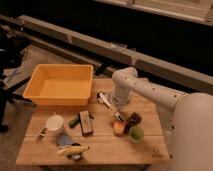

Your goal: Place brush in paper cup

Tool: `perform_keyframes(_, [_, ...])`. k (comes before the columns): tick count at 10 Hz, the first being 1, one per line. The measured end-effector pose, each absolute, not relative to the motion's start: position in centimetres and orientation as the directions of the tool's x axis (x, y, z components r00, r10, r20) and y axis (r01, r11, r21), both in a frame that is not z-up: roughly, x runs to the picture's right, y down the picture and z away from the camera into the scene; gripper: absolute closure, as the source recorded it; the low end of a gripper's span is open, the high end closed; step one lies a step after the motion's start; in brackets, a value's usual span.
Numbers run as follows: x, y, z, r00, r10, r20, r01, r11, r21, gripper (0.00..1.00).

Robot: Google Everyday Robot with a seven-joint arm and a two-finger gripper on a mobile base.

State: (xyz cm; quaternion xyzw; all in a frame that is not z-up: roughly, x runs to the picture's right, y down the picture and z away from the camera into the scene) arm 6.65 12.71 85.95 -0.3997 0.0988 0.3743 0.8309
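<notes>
The brush (106,99) is a slim white stick with a darker end. It lies slanted on the wooden table (100,145), just right of the yellow bin. My gripper (117,106) hangs down from the white arm (150,91) right over the brush's lower part, a little above the table. The paper cup (54,123) is white and round and stands upright at the table's left, well away from the gripper.
A yellow bin (60,85) fills the back left. A black block with a pale stripe (86,122) lies mid-table beside a small green item (74,121). A banana (72,149) lies at the front. A green cup (135,133), an orange fruit (119,128) and a dark object (132,119) sit close to the gripper.
</notes>
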Motion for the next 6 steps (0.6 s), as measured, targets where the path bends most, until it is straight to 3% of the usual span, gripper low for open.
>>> perform_keyframes(6, [6.6, 13.8, 88.1, 0.671, 0.528, -0.521, -0.737, 0.399, -0.546, 0.35])
